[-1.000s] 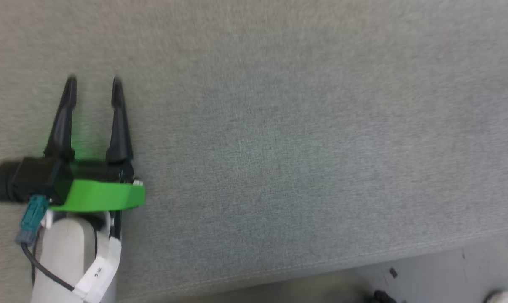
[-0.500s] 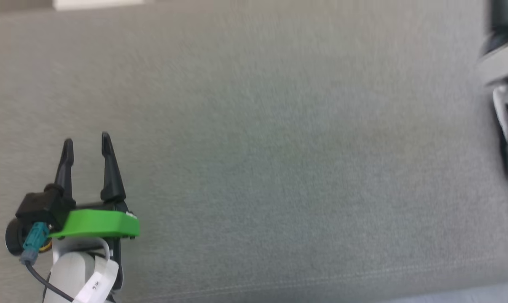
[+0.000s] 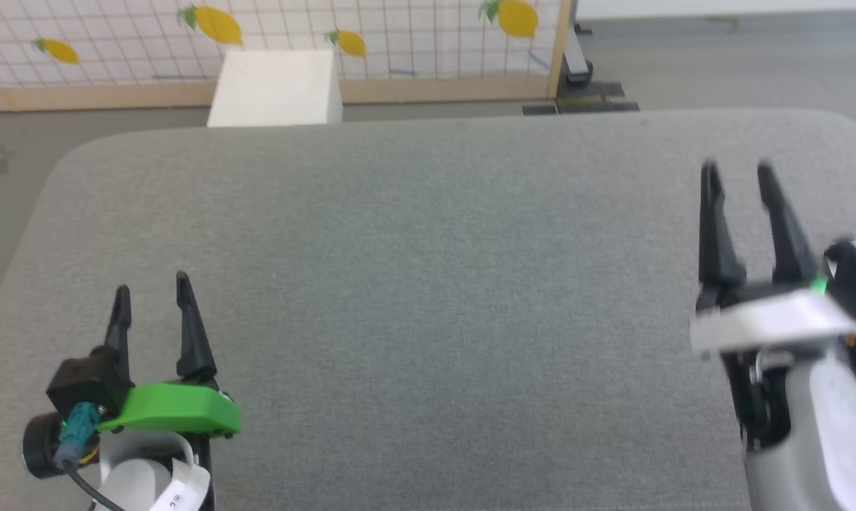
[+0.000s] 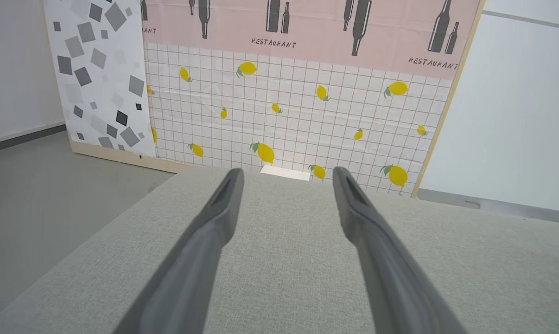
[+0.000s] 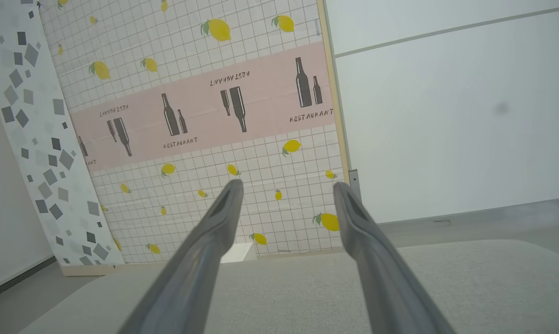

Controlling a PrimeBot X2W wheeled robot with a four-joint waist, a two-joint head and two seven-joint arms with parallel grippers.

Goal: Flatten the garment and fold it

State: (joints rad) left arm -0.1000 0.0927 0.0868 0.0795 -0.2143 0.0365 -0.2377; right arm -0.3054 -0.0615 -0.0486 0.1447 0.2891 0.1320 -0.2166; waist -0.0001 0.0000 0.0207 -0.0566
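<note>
The view from our head tipped upward, so the whole picture shifted. The far rounded edge of the grey fabric-covered padded surface (image 3: 428, 284) came in at 12 o'clock. With it came a white box (image 3: 275, 89) just behind that edge at 11 o'clock, a white grid panel printed with yellow lemons (image 3: 399, 28) along the top, and grey floor (image 3: 719, 64) at 1 o'clock. Our right gripper (image 3: 737, 167), dark-fingered on a pale bracket, had been a blur at the 3 o'clock edge; it arrived at 3 o'clock, fingers apart. Our green-bracketed left gripper (image 3: 151, 282) sat lower in the frame, at 8 o'clock.
</note>
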